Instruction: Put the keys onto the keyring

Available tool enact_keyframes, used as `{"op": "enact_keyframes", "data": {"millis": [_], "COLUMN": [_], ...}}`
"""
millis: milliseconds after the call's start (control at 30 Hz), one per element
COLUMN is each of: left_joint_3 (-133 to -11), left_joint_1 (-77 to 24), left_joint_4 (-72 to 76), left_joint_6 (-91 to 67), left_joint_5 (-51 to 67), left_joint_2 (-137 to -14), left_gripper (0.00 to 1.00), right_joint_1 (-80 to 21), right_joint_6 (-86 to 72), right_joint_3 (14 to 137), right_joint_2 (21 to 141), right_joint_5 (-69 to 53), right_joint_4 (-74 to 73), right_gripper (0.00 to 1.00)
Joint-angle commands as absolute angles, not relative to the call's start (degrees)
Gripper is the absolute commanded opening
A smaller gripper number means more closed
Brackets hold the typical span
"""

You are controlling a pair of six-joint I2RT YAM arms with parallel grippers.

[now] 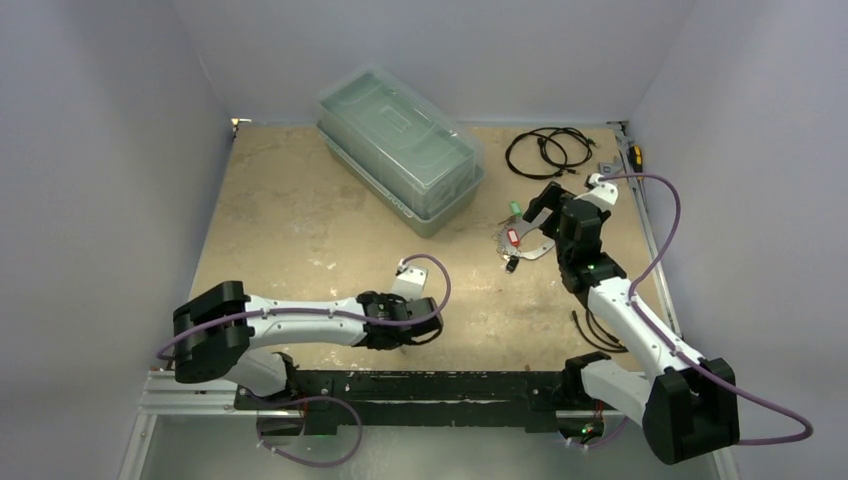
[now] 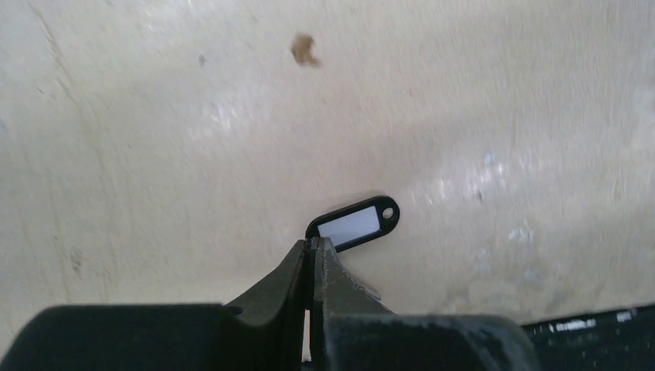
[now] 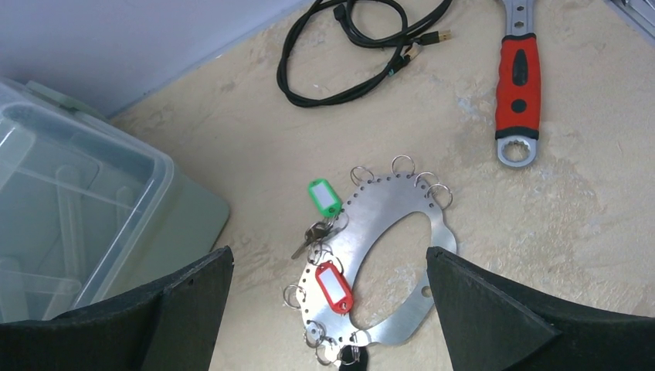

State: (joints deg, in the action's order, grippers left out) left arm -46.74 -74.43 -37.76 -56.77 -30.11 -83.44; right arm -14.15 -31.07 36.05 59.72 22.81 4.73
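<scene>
The left gripper (image 2: pixel 313 247) has its jaws pressed together; the tips meet at the near end of a black tag (image 2: pixel 357 224), white label up, slanting away to their right. Whether the tips actually nip the tag's edge and hold it above the table (image 2: pixel 154 116) cannot be told.

The right gripper (image 3: pixel 328 259) hangs with its jaws spread wide and holds nothing; the keyring (image 3: pixel 382 205) lies flat on the table directly beneath it, between the two fingers (image 3: pixel 178 309) and touching neither; small split rings sit along the plate's rim. A green tag (image 3: pixel 324 197) with metal keys (image 3: pixel 309 238) lies at the plate's edge on the side of the left-hand finger; a red tag (image 3: pixel 334 286) rests on the rim closer to the wrist; something black at the plate's nearest end is cut off by the frame.

Beyond the fingertips, well apart from the plate, lies a coiled black cable (image 3: pixel 355 46); ahead and to the right lies a red-handled wrench (image 3: pixel 517 77); outside the left-hand finger stands a clear lidded plastic box (image 3: pixel 77 209).
</scene>
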Motion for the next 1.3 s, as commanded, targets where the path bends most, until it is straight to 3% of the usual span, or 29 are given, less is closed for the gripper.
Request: {"op": "enact_keyframes", "data": {"millis": [0, 200, 233, 300, 400, 467, 667, 900, 1067, 1267], "left_joint_3": [-47.1, -46.3, -46.6, -47.1, -47.4, -47.7, -52.4, -56.8, -52.3, -48.3], "left_joint_1": [-68.6, -62.4, -62.1, -62.0, -62.0, -62.0, -62.0, -62.0, -62.0, -61.9], "left_joint_4": [-31.5, -27.4, -27.5, -27.5, -27.2, -27.7, -32.4, -37.1, -35.4, -30.6], "left_joint_6": [-48.8, -43.8, -43.3, -42.0, -40.0, -38.5, -33.0, -21.3, -16.1, -14.8], "left_joint_5": [-34.8, -35.7, -36.2, -37.4, -38.2, -38.0, -37.1, -39.8, -47.1, -43.7], "left_joint_2": [-81.7, -80.4, -80.0, -78.8, -76.4, -75.2, -69.2, -63.6, -63.4, -60.6], "left_gripper": [0.00, 0.00, 0.13, 0.49, 0.73, 0.78, 0.77, 0.74, 0.68, 0.60], "right_joint_1": [-14.3, -14.3, -14.3, -14.3, -14.3, -14.3, -14.4, -15.0, -15.0, -15.0], "right_joint_6": [-30.8, -30.9, -30.9, -30.6, -32.2, -32.6, -31.9, -31.4, -31.6, -30.2], "right_joint_3": [35.5, 36.0, 36.0, 36.3, 38.2, 40.5, 46.8, 54.4, 60.5, 64.7], "right_joint_2": [60.8, 62.7, 63.3, 65.3, 70.4, 74.7, 83.1, 89.8, 95.1, 98.9], "right_joint_5": [23.1, 23.0, 22.9, 22.4, 20.7, 18.3, 17.6, 16.9, 21.2, 25.1], "right_joint_4": [7.1, 6.4, 6.6, 6.8, 5.6, 4.1, 0.3, -3.9, -8.4, -9.9], "right_gripper": [0.99, 0.99, 0.99, 0.99, 0.99, 0.99, 0.99, 0.90, 0.84, 0.76]}}
